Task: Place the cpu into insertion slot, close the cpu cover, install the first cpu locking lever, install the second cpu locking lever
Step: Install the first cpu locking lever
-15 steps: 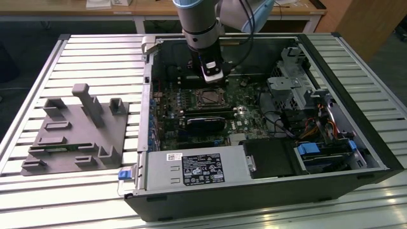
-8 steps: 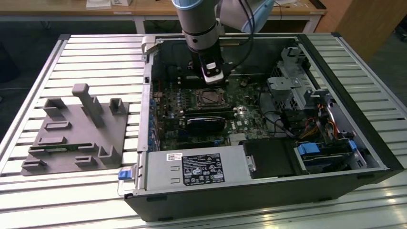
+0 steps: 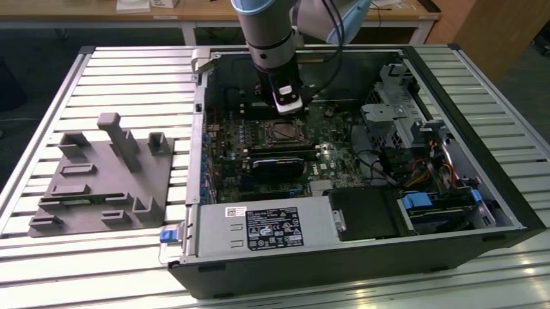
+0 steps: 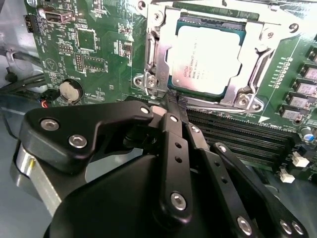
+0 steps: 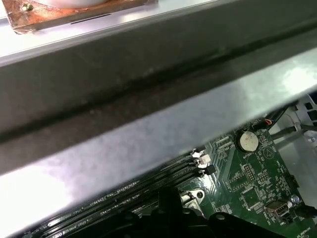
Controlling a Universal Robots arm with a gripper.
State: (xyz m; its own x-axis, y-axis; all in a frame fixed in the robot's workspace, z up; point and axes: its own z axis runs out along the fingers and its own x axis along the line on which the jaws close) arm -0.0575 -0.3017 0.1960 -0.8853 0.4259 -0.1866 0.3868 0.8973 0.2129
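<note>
cpu [image 4: 205, 59] seated in socket, cpu cover [image 4: 154, 49] down clamping it | gripper [image 4: 173, 105] pressed together at cover edge, probably to push a lever

Just beyond the smooth, matt black gripper [image 4: 174, 105], the square cpu [image 4: 208, 58] shows a dull silvery-grey metal face, framed by the thin, shiny silver metal cpu cover [image 4: 153, 49].

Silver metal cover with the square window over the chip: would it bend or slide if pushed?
The thin silver metal cover probably feels stiff yet a bit springy, being thin sheet with a large window. It likely won't slide: it lies flat around the flat silvery-grey square chip, with screws by its corners. Its shiny face looks slippery.
</note>
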